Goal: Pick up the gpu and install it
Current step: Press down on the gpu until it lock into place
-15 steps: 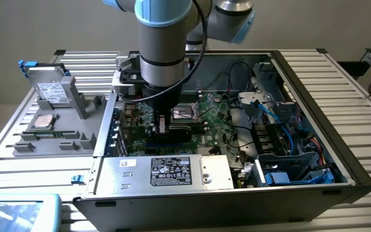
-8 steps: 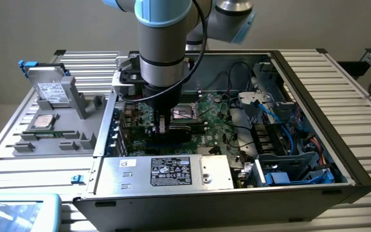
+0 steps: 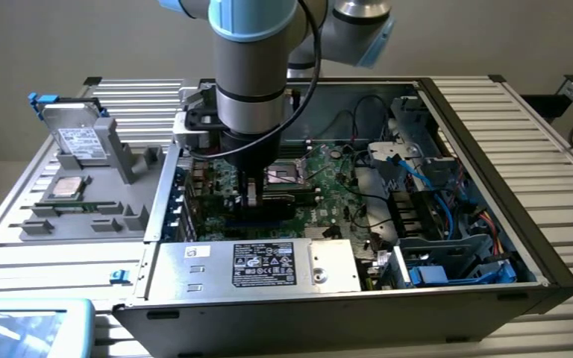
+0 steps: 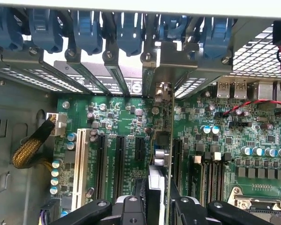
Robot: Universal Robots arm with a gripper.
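Note:
The gpu (image 4: 165,140) stands on edge between my fingers, seen as a thin green card with its silver end bracket (image 4: 164,61) against the case's rear slot openings. My gripper (image 4: 159,199) is shut on the card's upper edge, one black finger (image 4: 131,208) on each side. The card hangs over the motherboard (image 4: 126,117), in line with the black expansion slots (image 4: 101,164); whether it touches a slot is hidden. In the exterior view the gripper (image 3: 251,200) is low inside the open computer case (image 3: 486,186), over the motherboard (image 3: 342,168).
Blue bracket clips (image 4: 89,28) line the case's rear wall. A yellow braided cable (image 4: 33,147) lies beside the slots. The power supply (image 3: 257,265) and blue cables (image 3: 421,168) crowd the case. On the exterior view's left, a grey fixture (image 3: 117,216) holds a hard drive (image 3: 80,138) and a memory stick (image 3: 72,206).

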